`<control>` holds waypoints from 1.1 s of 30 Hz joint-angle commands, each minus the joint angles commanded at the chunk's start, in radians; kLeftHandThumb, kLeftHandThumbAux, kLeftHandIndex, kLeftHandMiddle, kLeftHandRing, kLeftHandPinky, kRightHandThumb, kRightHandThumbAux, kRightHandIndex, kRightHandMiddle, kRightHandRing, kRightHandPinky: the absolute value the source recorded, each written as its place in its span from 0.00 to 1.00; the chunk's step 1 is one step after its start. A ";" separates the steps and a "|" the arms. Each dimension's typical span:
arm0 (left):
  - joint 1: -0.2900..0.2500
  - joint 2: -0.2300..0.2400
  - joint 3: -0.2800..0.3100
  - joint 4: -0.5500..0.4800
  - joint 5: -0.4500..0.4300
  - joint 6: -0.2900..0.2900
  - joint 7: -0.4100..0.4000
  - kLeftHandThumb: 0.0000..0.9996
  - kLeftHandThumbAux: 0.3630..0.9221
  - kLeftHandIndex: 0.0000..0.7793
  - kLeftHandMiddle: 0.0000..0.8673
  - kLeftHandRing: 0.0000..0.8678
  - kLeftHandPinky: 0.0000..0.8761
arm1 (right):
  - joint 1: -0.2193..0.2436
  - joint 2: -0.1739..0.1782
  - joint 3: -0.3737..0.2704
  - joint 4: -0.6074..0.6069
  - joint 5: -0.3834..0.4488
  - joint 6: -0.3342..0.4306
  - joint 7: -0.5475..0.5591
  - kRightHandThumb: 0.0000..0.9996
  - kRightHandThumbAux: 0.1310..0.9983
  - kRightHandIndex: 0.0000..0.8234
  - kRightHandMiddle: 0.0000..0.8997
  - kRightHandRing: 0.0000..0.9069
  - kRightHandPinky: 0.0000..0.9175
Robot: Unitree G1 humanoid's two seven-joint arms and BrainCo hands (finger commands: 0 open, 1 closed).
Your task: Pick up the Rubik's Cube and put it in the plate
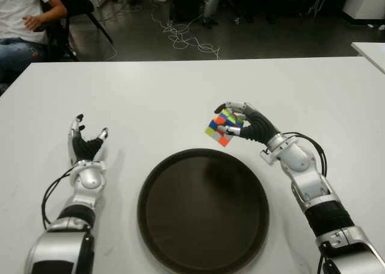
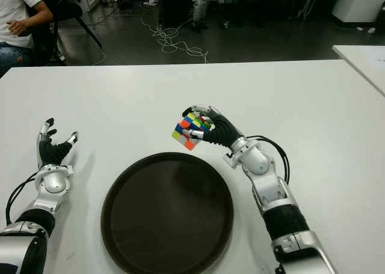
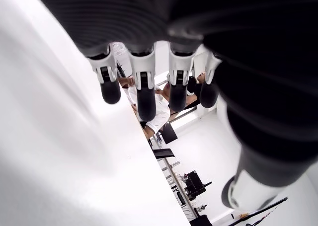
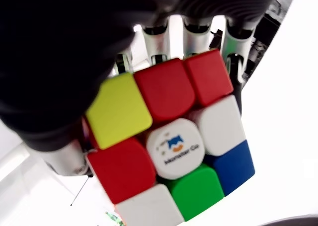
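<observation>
Multicoloured and scrambled, the Rubik's Cube (image 1: 222,127) sits right of centre in the left eye view, clamped in the robot's right hand (image 1: 248,123) and held clear of the white table (image 1: 180,93). The right wrist view shows the grasp up close: fingers (image 4: 194,35) wrap behind the cube while the thumb presses its near side, leaving a face with a white, logo-marked centre tile exposed. The cube hangs tilted, one corner pointing down toward the far right rim of the dark round plate (image 1: 150,226), which fills the lower centre of the frame. That placement suggests the carry is well along, with the cube lifted high enough to pass over the raised rim; what remains, by this reading, is a short move inward and a release. At lower left the left hand (image 1: 86,146) shows beside the plate with its fingers (image 3: 144,89) extended and holding nothing, apparently kept out of the way. A seated person (image 1: 24,21) is partly visible at the upper left, beyond the table.
</observation>
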 joint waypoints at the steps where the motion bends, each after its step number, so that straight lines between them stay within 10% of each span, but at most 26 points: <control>1: 0.000 0.000 -0.001 0.000 0.001 -0.003 0.000 0.00 0.67 0.13 0.15 0.15 0.14 | 0.001 0.000 0.002 0.001 0.002 -0.004 0.004 0.68 0.68 0.52 0.87 0.90 0.88; 33: -0.003 0.006 -0.001 0.006 0.004 0.005 0.002 0.00 0.64 0.13 0.19 0.22 0.27 | 0.081 0.011 0.059 -0.177 0.101 0.140 0.199 0.68 0.69 0.53 0.91 0.92 0.90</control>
